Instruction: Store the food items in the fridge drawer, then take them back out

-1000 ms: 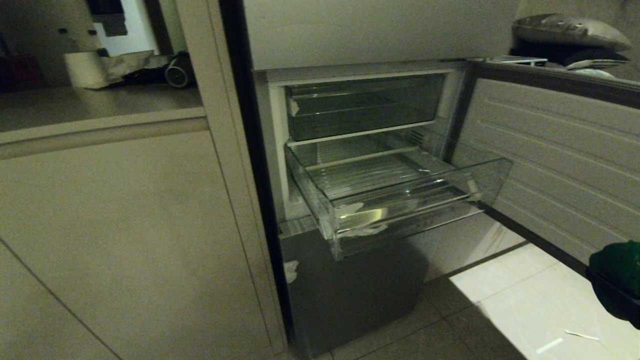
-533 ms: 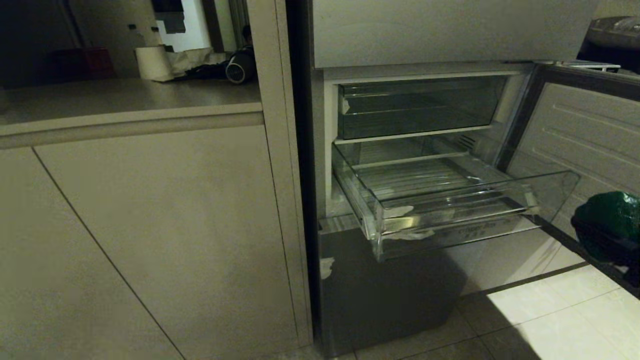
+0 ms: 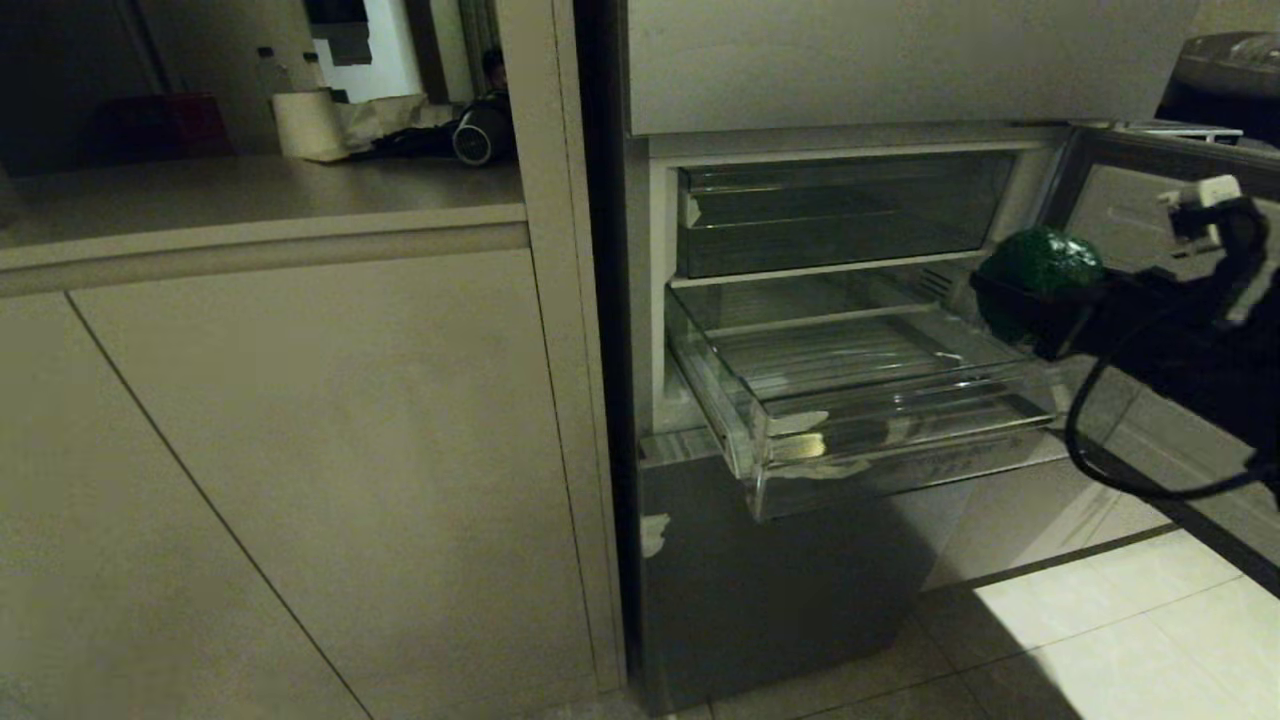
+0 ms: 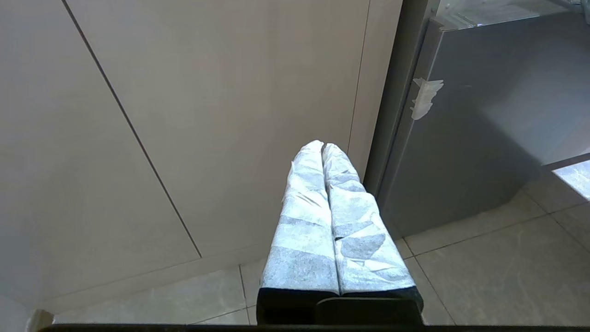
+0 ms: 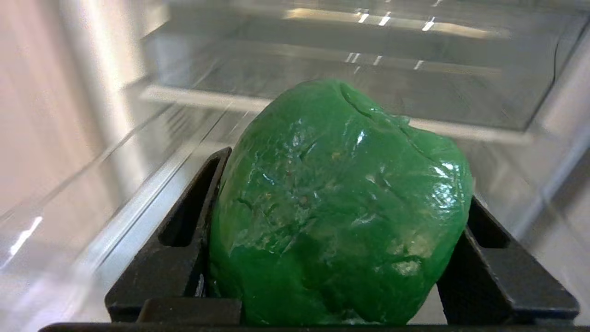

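Observation:
The fridge drawer is a clear plastic bin pulled out of the open fridge, with white tape scraps on its front lip and nothing inside. My right gripper reaches in from the right, level with the drawer's right rear corner and just above its rim, shut on a glossy green bell pepper. Seen from the right wrist, the pepper fills the space between the black fingers, with the drawer ahead. My left gripper, its fingers wrapped in white tape, hangs shut and empty low beside the cabinet.
A second clear bin sits closed above the pulled-out one. The open fridge door stands behind my right arm. Below is the grey lower door panel. A beige cabinet and a counter with a paper roll lie left.
The head camera first swung, shifting the whole scene right. My right gripper rose from low at the right with the pepper and moved in toward the drawer's right side. The left arm stayed still.

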Controlling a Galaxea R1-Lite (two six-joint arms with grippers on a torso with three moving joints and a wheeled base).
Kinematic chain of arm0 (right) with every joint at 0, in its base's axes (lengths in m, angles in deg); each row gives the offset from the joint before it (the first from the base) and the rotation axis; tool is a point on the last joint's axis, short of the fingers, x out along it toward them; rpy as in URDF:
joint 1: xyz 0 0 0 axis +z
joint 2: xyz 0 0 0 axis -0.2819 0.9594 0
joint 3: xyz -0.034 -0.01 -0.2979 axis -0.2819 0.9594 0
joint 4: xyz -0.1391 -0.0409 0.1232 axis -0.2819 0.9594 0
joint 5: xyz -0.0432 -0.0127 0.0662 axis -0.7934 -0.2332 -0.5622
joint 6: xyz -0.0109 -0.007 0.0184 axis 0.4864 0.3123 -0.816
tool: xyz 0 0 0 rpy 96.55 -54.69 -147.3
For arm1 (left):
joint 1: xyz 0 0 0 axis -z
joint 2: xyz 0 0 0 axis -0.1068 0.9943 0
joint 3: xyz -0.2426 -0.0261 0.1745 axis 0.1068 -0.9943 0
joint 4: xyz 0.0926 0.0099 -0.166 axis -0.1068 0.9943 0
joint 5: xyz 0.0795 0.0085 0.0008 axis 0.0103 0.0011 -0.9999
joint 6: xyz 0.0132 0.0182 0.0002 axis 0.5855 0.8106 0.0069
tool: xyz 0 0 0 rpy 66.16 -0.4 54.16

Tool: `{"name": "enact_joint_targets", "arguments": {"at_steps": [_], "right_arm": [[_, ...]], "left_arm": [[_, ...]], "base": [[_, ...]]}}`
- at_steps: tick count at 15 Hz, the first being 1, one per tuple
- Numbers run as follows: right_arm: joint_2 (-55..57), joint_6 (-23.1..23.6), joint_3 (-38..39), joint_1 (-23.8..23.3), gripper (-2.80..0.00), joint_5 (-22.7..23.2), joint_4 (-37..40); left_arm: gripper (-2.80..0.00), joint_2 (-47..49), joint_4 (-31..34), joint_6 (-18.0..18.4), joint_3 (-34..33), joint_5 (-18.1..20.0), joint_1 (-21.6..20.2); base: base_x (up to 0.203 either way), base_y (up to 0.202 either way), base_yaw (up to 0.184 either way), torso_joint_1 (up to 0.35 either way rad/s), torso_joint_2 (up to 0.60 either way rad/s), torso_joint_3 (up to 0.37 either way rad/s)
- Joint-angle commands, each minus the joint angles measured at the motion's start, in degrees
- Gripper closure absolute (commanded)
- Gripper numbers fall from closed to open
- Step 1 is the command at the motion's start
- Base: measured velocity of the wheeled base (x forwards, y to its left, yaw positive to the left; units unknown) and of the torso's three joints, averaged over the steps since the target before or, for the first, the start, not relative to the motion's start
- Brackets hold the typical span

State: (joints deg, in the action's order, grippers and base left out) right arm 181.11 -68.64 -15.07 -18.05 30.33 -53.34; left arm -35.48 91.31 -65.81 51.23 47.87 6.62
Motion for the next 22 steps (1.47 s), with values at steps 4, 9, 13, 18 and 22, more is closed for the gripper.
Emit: {"name": "enact_joint_targets", "arguments": {"at_steps": [4,9,13,18,22], "right_arm": [[16.6,0.4,-17.0,3.8,0.0,-6.7,3.0],[20.8,0.3,-23.1,4.0,-2.8,-8.9,5.8],[19.8,0.2,-22.2,4.0,-2.8,-10.5,5.5],[11.1,-0.1,-16.4,3.9,0.0,-10.6,5.6],[-8.5,-1.4,0.3,3.8,0.0,-12.0,7.6]], "left_arm": [[0.0,0.0,0.0,0.0,0.0,0.0,0.0],[0.0,0.0,0.0,0.0,0.0,0.0,0.0],[0.0,0.0,0.0,0.0,0.0,0.0,0.0],[0.0,0.0,0.0,0.0,0.0,0.0,0.0],[0.0,0.0,0.0,0.0,0.0,0.0,0.0]], "base": [[0.0,0.0,0.0,0.0,0.0,0.0],[0.0,0.0,0.0,0.0,0.0,0.0],[0.0,0.0,0.0,0.0,0.0,0.0],[0.0,0.0,0.0,0.0,0.0,0.0],[0.0,0.0,0.0,0.0,0.0,0.0]]}}
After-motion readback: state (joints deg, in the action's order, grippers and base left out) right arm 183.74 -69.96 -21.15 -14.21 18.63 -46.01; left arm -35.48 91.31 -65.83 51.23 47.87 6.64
